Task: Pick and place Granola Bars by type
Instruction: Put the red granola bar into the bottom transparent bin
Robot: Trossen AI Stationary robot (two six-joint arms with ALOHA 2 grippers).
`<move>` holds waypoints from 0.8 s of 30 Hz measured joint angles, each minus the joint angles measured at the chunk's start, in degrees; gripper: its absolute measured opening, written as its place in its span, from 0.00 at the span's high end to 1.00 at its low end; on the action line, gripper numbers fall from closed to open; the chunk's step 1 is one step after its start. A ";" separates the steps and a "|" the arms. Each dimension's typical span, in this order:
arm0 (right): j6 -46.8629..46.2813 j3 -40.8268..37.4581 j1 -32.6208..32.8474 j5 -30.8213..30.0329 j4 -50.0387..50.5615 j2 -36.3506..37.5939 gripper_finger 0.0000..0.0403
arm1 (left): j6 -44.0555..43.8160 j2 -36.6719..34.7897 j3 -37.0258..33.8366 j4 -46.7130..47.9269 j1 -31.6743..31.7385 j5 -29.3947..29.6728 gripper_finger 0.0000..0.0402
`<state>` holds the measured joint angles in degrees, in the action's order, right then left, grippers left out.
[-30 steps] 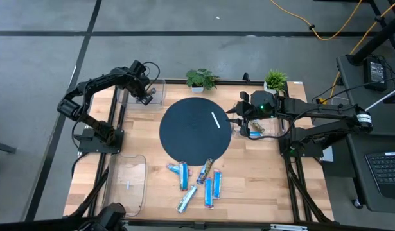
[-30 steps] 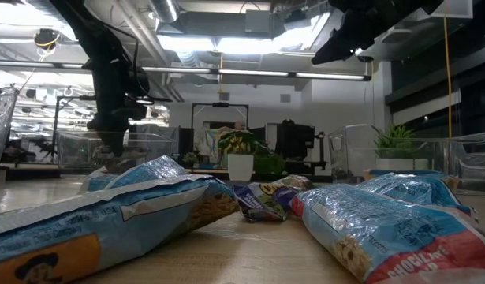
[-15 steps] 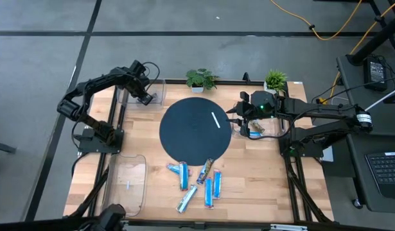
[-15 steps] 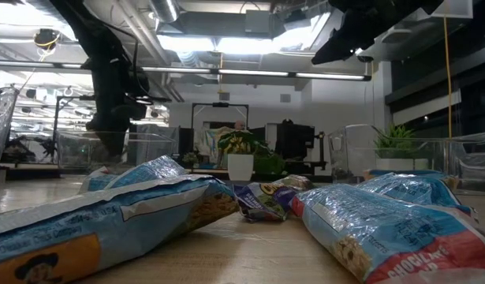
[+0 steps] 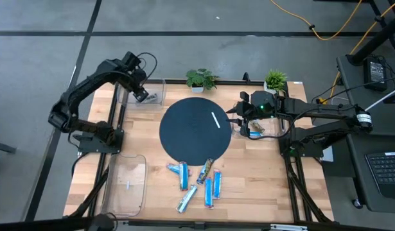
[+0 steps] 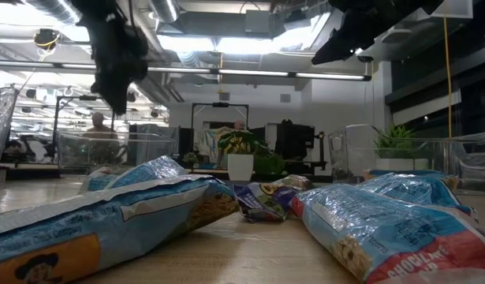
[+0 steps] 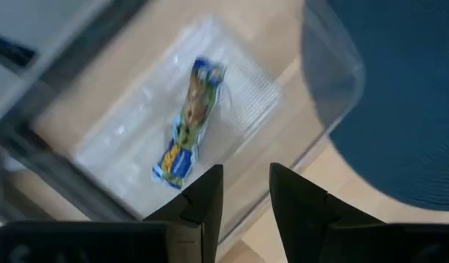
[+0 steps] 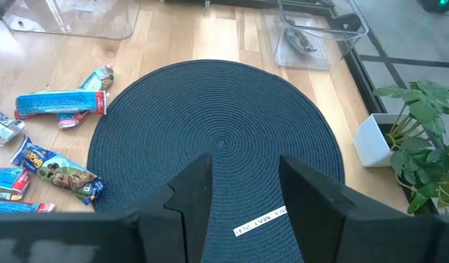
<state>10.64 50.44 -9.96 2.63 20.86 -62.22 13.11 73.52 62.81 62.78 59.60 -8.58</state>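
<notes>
Two dark arms flank a wooden table (image 5: 248,173), seen from above. Largest item on it: a round dark woven mat (image 5: 194,130) at centre frame, with a thin white strip (image 5: 215,120) lying on its upper right part.

Clear bins next. One bin (image 5: 148,94) sits at the upper left of the table, another bin (image 5: 128,181) at lower left, a third bin (image 5: 272,128) at right of the mat under the right arm. Two small potted plants (image 5: 200,79) stand along the top edge.

Left gripper (image 5: 140,95) hangs over the upper-left bin, fingers parted and empty. Wrist view looks straight down between the fingers (image 7: 202,204) at a single bar (image 7: 188,123) with blue ends, lying loose on the bin floor, clear of the fingers.

Right gripper (image 5: 239,117) hovers at the mat's right edge, fingers apart, nothing between them in its wrist view. Something blue lies in the bin beneath that arm; too small to identify.

Remaining granola bars (image 5: 198,183), mostly shiny blue, lie in a loose cluster on bare wood below the mat, lower centre of frame. One darker, brownish bar (image 5: 205,171) sits nearest the mat's edge.
</notes>
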 joint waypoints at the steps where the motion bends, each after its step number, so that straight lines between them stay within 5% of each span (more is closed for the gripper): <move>1: 0.13 0.02 0.00 0.00 0.00 0.00 0.60 | 0.02 -0.91 0.49 0.02 -0.47 -0.02 0.74; 14: 0.34 0.02 0.02 0.00 0.00 0.00 0.60 | -0.35 -11.43 7.61 0.91 -14.09 -5.21 0.74; 24: 0.37 0.02 0.02 -0.02 0.00 0.00 0.60 | -5.33 -13.44 14.19 0.42 -26.58 -1.49 0.74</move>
<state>11.00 50.46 -9.93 2.61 20.86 -62.22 7.77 60.08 77.00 63.20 33.02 -10.07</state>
